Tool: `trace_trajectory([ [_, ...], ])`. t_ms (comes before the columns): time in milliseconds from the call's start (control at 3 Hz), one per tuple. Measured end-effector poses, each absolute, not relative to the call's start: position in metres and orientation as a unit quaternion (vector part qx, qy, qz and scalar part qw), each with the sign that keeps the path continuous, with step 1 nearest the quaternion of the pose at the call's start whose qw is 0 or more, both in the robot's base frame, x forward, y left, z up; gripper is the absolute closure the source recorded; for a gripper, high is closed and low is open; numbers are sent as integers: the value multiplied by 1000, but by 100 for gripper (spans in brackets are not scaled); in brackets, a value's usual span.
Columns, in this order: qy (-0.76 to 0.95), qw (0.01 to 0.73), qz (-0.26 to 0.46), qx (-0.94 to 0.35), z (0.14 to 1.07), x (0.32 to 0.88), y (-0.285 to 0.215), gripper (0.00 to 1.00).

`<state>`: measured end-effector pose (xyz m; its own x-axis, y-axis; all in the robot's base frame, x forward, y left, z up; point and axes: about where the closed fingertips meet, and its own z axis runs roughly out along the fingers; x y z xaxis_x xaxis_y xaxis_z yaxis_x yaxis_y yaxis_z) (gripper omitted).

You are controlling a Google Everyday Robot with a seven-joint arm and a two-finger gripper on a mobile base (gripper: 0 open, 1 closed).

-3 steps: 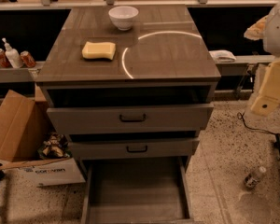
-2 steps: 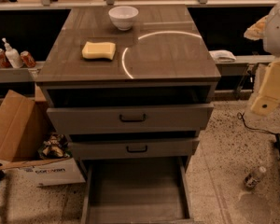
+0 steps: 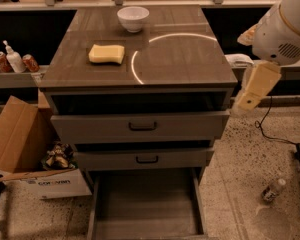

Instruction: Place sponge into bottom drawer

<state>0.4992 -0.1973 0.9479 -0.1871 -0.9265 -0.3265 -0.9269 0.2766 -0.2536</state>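
Note:
The pale yellow sponge [image 3: 106, 53] lies flat on the left part of the grey-brown cabinet top [image 3: 180, 59]. The bottom drawer [image 3: 145, 206] is pulled out at the foot of the cabinet, and its flat floor is bare. My gripper [image 3: 254, 88], cream-yellow under the white arm, hangs in the air off the cabinet's right side higher than the cabinet top. It is well to the right of the sponge and holds nothing that I can see.
A white bowl [image 3: 133, 18] stands at the back of the cabinet top. The two upper drawers [image 3: 142, 126] are slightly open. An open cardboard box [image 3: 20, 144] sits on the floor at the left, with cans and a bottle [image 3: 12, 59] on a shelf above. A plastic bottle [image 3: 274, 189] stands on the floor at the right.
My arm and gripper have moved left, closer to the cabinet's right side. The sponge, the bowl and the drawers have not moved.

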Motion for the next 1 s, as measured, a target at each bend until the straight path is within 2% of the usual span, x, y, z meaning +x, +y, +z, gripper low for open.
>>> trace_trajectory([
  [333, 773, 245, 24, -585, 938, 527, -187, 0],
  [1000, 765, 261, 29, -588, 933, 548, -183, 0],
])
